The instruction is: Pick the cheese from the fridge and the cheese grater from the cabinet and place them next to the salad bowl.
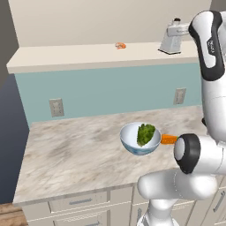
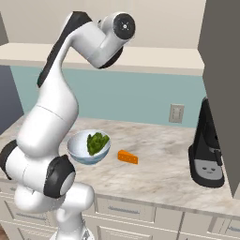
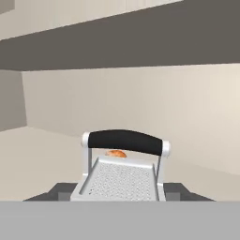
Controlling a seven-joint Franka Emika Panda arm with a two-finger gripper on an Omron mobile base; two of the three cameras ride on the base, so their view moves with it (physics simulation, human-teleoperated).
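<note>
The cheese grater [image 1: 169,45], a grey metal box with a black handle, stands on the cream shelf of the cabinet [image 1: 79,57]. My gripper [image 1: 175,32] reaches it from the right. In the hand view the grater [image 3: 121,180] sits between my two dark fingertips [image 3: 60,193], which press against its sides, so the gripper [image 3: 119,196] is shut on it. Down on the counter the salad bowl [image 1: 140,139] holds green lettuce, and the orange cheese [image 1: 168,139] lies just right of it. From the right base view the cheese [image 2: 127,157] lies a little apart from the bowl [image 2: 88,147].
A tiny pinkish-orange item [image 1: 120,45] lies on the shelf left of the grater. A dark coffee machine [image 2: 206,150] stands on the counter's right end, under a grey wall panel [image 2: 220,70]. Outlets sit on the teal backsplash [image 1: 56,107].
</note>
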